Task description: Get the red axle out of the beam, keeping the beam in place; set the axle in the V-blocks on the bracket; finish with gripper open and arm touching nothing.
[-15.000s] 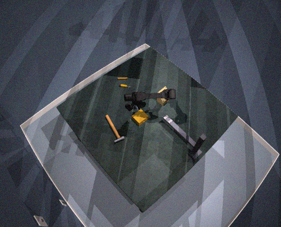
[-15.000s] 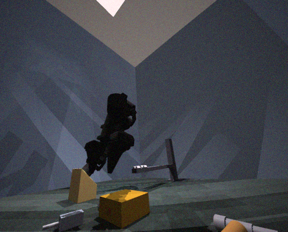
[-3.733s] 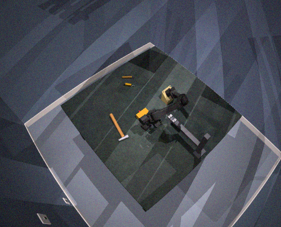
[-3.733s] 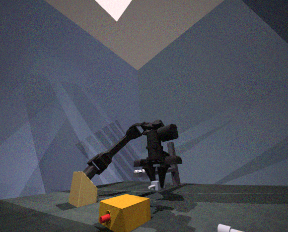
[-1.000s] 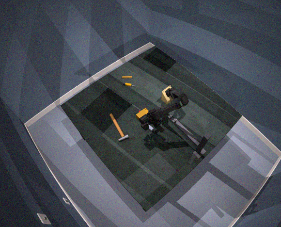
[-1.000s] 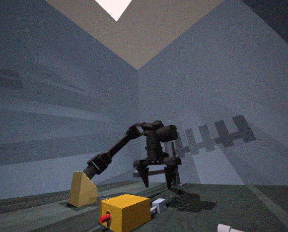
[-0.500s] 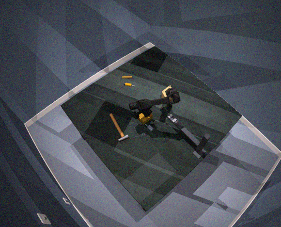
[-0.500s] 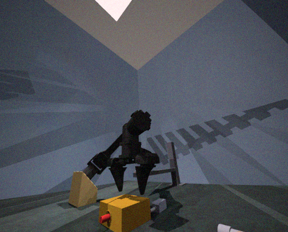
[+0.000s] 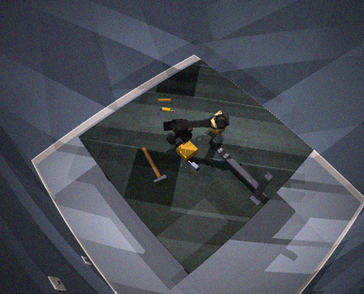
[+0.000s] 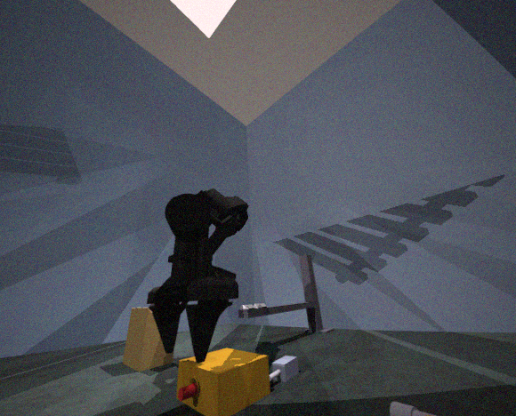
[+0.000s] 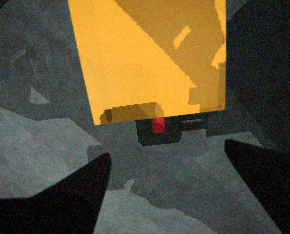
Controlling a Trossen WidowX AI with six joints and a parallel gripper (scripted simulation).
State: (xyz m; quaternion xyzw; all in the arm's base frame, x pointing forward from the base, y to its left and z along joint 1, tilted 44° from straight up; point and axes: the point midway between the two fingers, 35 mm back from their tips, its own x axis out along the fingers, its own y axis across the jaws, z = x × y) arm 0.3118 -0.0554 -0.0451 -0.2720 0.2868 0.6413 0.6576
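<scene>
Gripper [image 9: 179,139] [image 10: 184,356] [image 11: 167,152] is released, its fingers wide apart with nothing between them; whether it touches the beam, I cannot tell. In the exterior view, the red axle [image 10: 187,391] [image 11: 158,125] sits inside the yellow beam [image 9: 187,150] [image 10: 231,380] [image 11: 139,60], its end protruding toward eight o'clock. From the beam, the pale block [image 9: 193,164] [image 10: 286,368] is at three o'clock, the tan wedge [image 10: 137,340] at ten, and farther, the bracket's V-blocks [image 9: 223,153] [image 10: 253,308] at one.
</scene>
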